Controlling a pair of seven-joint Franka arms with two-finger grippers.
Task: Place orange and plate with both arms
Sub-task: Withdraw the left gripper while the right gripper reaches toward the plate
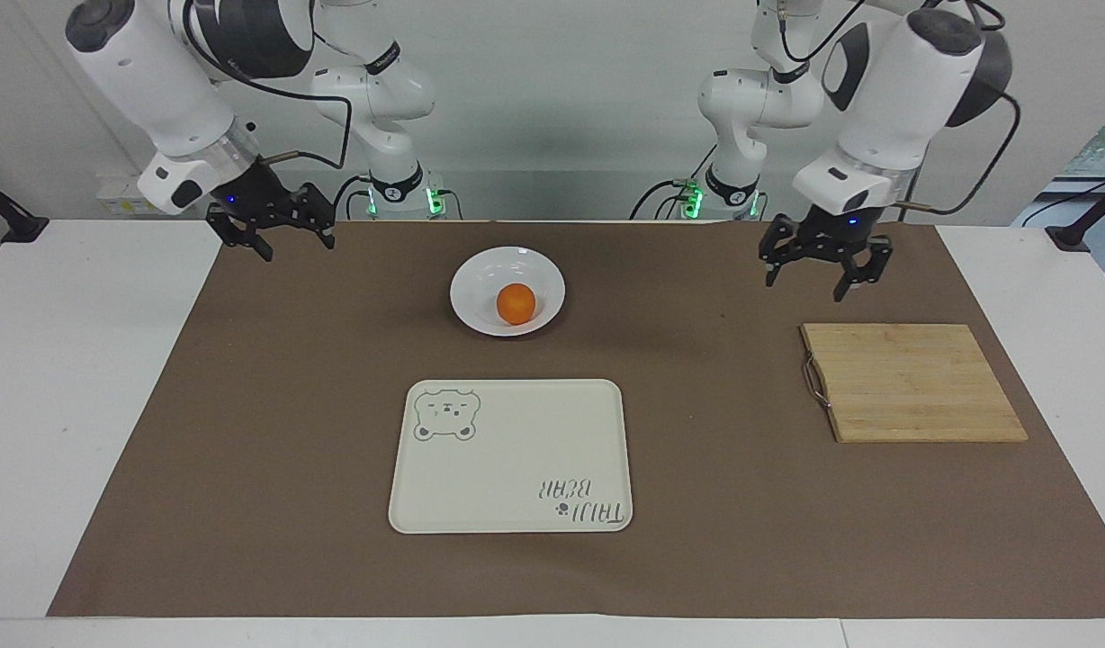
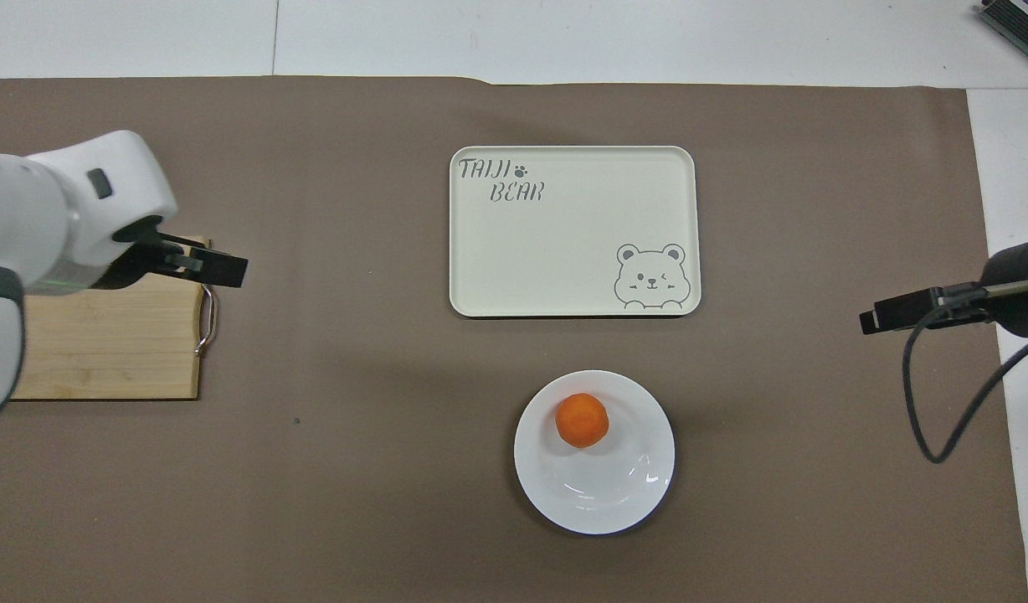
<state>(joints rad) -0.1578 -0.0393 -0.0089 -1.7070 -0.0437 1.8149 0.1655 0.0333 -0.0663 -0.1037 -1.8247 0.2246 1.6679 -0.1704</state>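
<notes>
on the plate (image 1: 470, 301) sits the orange (image 1: 516, 303), both tools released and empty, left tool (image 1: 822, 262) over the board's edge (image 1: 912, 382), right tool (image 1: 274, 225) moving in; next, probably, plate onto tray (image 1: 516, 459).

Plate (image 1: 507, 290) glossy white, looks glazed, highlights on its inner wall. Orange (image 1: 516, 303) smooth, slight sheen. Tray (image 1: 510, 456) cream, matt, plastic-looking, smooth, printed grey bear and lettering. Cutting board (image 1: 912, 382) pale wood, visible grain strips, dull finish, with a shiny metal handle (image 1: 813, 380) on one edge. Table cover (image 1: 291, 432) brown, matt, paper-like, flat. Table (image 1: 67, 378) around it white, smooth. Arm shells glossy white plastic; left gripper (image 1: 824, 268) and right gripper (image 1: 278, 236) matt black, bright metal wrist rings above the fingers.
</notes>
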